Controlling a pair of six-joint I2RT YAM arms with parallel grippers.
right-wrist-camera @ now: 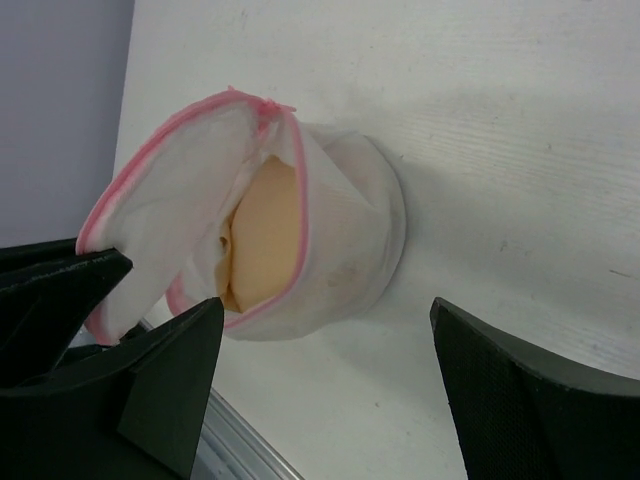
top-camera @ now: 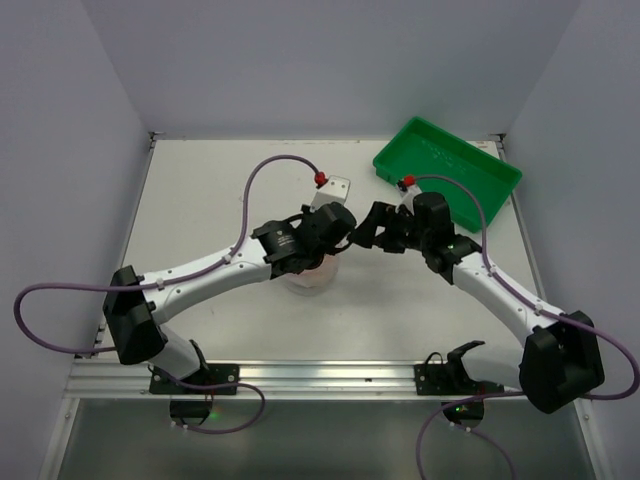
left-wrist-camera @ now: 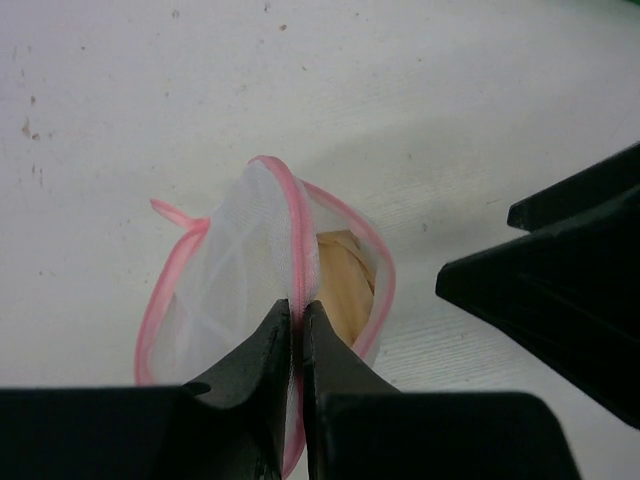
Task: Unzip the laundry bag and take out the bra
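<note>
The laundry bag (right-wrist-camera: 350, 240) hides most of the seemingly beige bra (right-wrist-camera: 265, 230).

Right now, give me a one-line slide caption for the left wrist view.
Left pincer pinching the pink zip trim of the open laundry bag, beige bra showing inside.

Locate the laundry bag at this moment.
In the top view, the laundry bag sits near the table's middle, directly under the left gripper, which pinches its pink trim; the green tray lies back right.
</note>
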